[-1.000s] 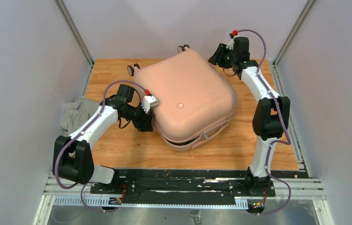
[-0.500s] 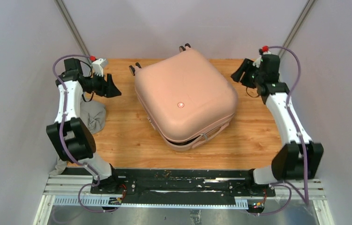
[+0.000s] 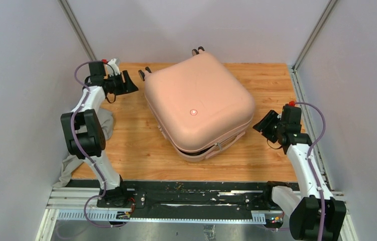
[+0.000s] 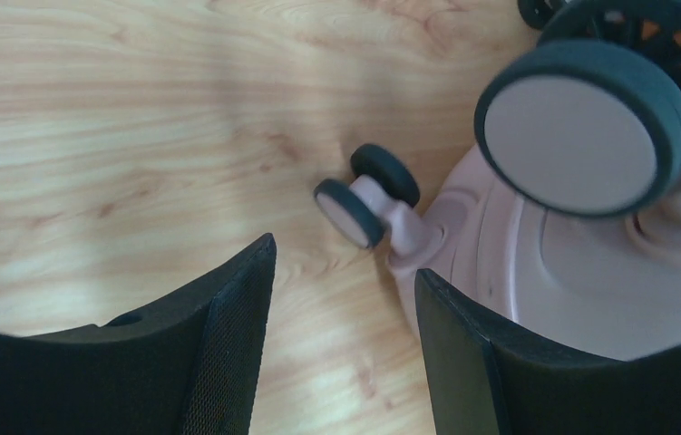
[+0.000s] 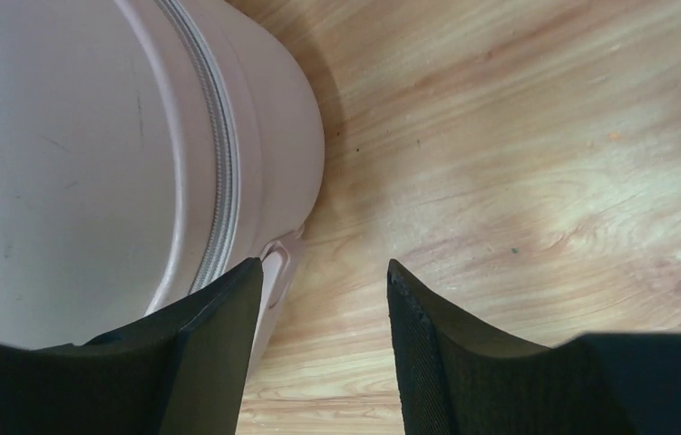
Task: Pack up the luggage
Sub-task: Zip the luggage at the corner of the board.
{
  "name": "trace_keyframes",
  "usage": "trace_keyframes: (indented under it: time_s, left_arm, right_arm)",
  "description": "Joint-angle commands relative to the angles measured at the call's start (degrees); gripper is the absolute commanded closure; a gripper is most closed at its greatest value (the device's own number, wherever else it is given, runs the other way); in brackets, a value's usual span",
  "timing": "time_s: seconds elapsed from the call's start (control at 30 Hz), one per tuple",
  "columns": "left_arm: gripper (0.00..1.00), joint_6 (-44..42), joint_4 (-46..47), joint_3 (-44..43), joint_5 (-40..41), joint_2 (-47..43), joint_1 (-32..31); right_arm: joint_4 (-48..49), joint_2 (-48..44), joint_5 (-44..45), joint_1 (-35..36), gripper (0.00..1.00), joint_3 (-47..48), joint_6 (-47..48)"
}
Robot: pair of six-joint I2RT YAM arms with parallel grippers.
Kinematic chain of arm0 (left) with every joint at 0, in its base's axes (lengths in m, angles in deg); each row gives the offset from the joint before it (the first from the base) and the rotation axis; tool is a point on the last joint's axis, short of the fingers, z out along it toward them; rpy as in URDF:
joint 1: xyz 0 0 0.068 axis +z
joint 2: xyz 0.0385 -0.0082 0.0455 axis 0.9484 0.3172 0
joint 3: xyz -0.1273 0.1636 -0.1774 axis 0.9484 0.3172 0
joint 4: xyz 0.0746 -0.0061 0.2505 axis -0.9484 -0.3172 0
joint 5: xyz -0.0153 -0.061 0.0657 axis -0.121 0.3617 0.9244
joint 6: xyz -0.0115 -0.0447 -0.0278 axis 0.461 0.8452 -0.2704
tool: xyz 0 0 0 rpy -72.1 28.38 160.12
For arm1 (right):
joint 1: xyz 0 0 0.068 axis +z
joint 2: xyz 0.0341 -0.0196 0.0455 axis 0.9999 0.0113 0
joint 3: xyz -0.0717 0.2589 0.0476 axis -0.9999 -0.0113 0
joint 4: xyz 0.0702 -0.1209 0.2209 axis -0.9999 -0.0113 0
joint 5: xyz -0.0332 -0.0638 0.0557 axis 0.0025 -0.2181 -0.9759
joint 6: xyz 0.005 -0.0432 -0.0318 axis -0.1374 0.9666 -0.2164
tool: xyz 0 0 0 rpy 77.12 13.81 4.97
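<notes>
The pale pink luggage (image 3: 199, 103) lies flat in the middle of the wooden table, its lid down but gaping a little at the near edge. Its spinner wheels (image 3: 143, 74) stick out at the far left. My left gripper (image 3: 131, 85) is open and empty, just left of those wheels; the left wrist view shows a wheel (image 4: 365, 195) and the shell (image 4: 581, 272) ahead of the jaws. My right gripper (image 3: 259, 124) is open and empty, beside the luggage's right near corner; the right wrist view shows the shell and zip (image 5: 214, 136).
A grey cloth (image 3: 105, 125) lies at the table's left edge, partly behind my left arm and hanging off the side. Grey walls close in the table on three sides. Bare wood (image 3: 136, 150) shows near the front left.
My right arm has swung from the far right corner down to the luggage's near right corner. My left gripper has moved to the far left, closer to the wheels. The luggage has not moved.
</notes>
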Motion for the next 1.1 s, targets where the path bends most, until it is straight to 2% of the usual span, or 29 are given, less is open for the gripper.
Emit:
trace_keyframes:
  time_s: [0.0, 0.07, 0.2, 0.47, 0.63, 0.87, 1.07]
  left_arm:
    - [0.38, 8.5, 8.4, -1.6, 2.2, 5.8, -2.6]
    - [0.38, 10.0, 8.7, -4.0, 1.7, 8.6, -3.6]
    - [0.37, 12.5, 9.6, -6.6, -0.2, 13.9, -5.1]
    - [0.4, 14.2, 15.0, -3.6, -9.7, 16.0, -6.9]
    - [0.42, 10.7, 16.6, 2.9, -13.6, 12.1, -7.2]
    - [0.44, 1.3, 9.4, 11.6, -16.2, 4.5, -6.7]
    - [0.43, -2.3, 2.2, 16.4, -17.0, -4.3, -0.6]
  right_arm:
    - [-1.6, -0.7, -4.1, -0.7, 0.44, -1.5, -3.8]
    - [-0.7, 1.8, -7.1, -0.7, 0.44, -1.5, -4.7]
    - [8.0, 9.0, -16.0, -0.6, 0.46, -0.9, -8.1]
    - [14.4, 27.2, -23.5, 1.7, 0.48, 12.8, -8.7]
    - [14.7, 34.5, -24.7, 5.5, 0.49, 20.0, -8.4]
    - [16.0, 39.7, -25.3, 10.2, 0.5, 25.3, -8.3]
    - [15.7, 43.5, -26.9, 15.9, 0.51, 29.1, -6.5]
